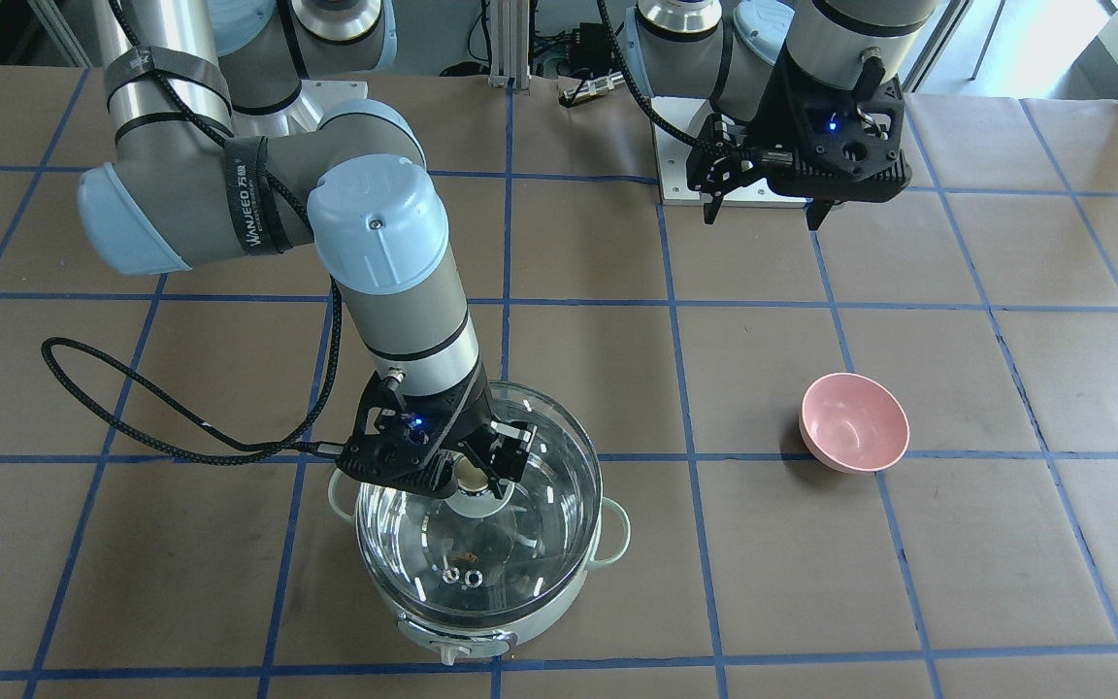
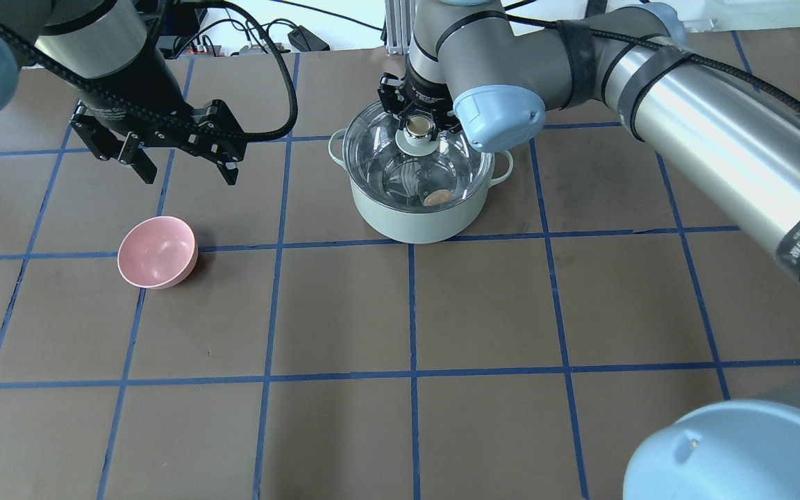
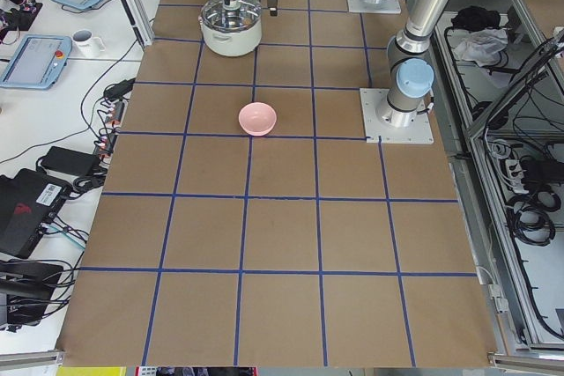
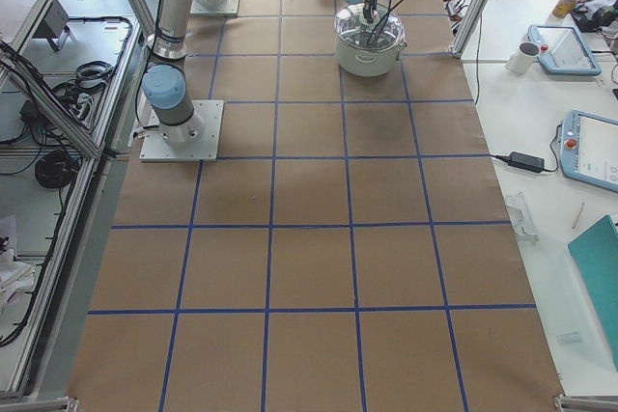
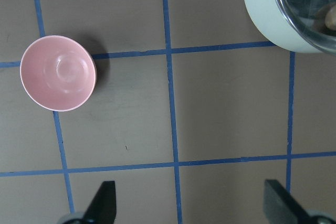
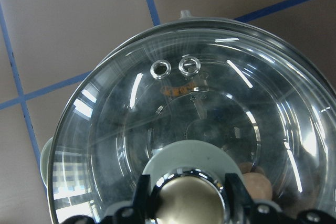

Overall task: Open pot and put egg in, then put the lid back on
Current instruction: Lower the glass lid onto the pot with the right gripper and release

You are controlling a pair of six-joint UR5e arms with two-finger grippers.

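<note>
Overhead exterior: I see a brown table [image 2: 483, 305] gridded with blue tape [image 2: 412, 305]. At twelve o'clock sits the mint pot [image 2: 407, 222], egg [image 2: 438, 198] inside under the glass lid [image 2: 378, 149]. Right gripper [image 1: 481, 476] clamps its knob [image 2: 419, 129]; left gripper [image 2: 188, 173] hangs spread.

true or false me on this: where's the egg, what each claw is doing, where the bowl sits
1. The egg is in the pink bowl. False: the pink bowl is empty; the egg lies inside the pot, seen through the glass lid.
2. The right claw is closed around the lid's knob. True.
3. The left claw is gripping the lid. False: the left claw is open and empty, above the table.
4. The pink bowl stands apart from the pot, not touching it. True.
</note>
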